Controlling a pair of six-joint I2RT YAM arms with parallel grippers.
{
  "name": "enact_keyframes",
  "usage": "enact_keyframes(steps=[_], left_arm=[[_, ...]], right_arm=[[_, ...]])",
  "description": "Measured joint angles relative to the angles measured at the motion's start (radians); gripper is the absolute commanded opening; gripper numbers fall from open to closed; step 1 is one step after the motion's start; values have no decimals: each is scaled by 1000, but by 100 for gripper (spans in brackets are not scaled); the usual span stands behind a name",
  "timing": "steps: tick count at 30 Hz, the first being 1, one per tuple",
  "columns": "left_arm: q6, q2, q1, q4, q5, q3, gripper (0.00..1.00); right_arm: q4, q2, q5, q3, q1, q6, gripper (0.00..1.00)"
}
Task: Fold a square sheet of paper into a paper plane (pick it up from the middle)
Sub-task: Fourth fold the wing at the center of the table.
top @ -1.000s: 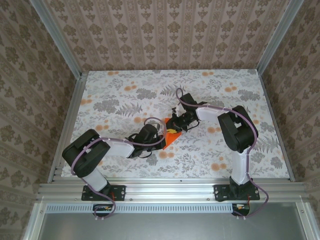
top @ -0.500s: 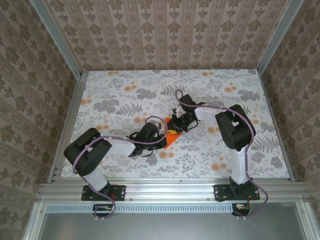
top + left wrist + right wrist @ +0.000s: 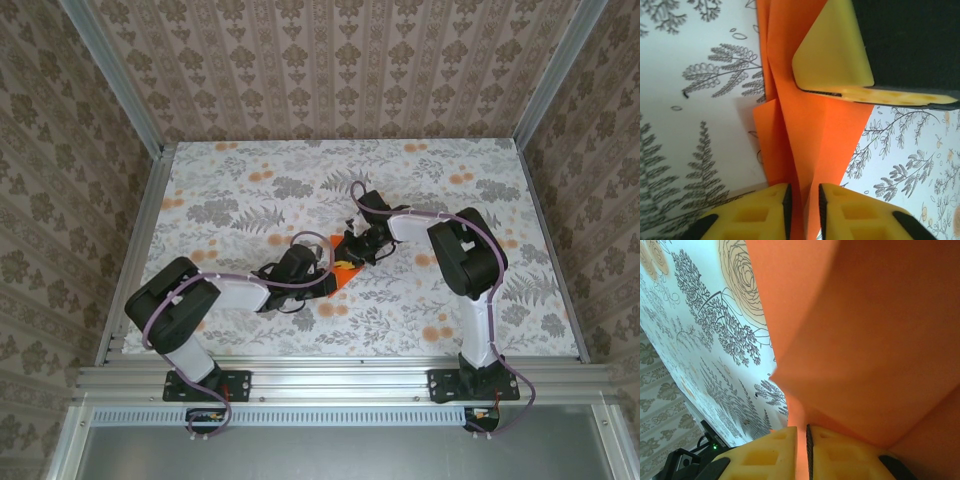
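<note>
The orange paper [image 3: 342, 277] sat near the middle of the table, already creased, wedged between the two grippers. Just one piece of it out there! The left gripper [image 3: 326, 270] came at it from the near left and the right gripper [image 3: 352, 254] from the far right, two arms meeting over a single sheet.

Up close, the left wrist view gave what the overhead could not. The paper [image 3: 810, 110] rose in a ridge running straight between the left gripper [image 3: 802, 200], whose yellow pads stood narrowly apart with a visible gap around the fold. At the top of that view a yellow finger [image 3: 832, 55] of the right gripper lay pressed against the sheet.

The right wrist view answered in kind: the right gripper [image 3: 801, 440] was closed to a sliver, pinching the paper [image 3: 865, 340], which billowed across the lens.

Underneath lay a white tablecloth [image 3: 230, 200] printed with grey ferns and pale orange blooms. Three walls of brown damask wallpaper [image 3: 330, 70] boxed it in, with an aluminium rail [image 3: 340, 380] along the near edge.
</note>
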Motion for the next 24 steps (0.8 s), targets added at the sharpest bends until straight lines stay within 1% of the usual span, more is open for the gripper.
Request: enact_keyframes(steps=[3,5,6,11,15,19,20,22,24], left_arm=[[0,-43,0,-32,-8,-7,36],[-4,-87,0,-59,-16,-11,34],[-4,-113,0,-73,-23,-11,33],[-29,-248,5,-139,-81,-19,17],[-47,-322,27,-198,-117,-22,17],[-53,-334,47,-248,-123,-22,17],[-53,-330,51,-256,-119,-21,15],[-54,-310,55,-258,-92,-16,7],[-49,-259,58,-261,-47,12,2]], right_arm=[[0,0,0,0,0,0,15],[0,0,0,0,0,0,15],[0,0,0,0,0,-1,15],[-12,3,0,8,0,-8,16],[-18,3,1,10,0,-18,16],[-19,3,1,10,0,-23,16],[-20,3,1,11,0,-23,16],[-21,3,2,11,0,-23,16],[-22,3,4,11,0,-23,16]])
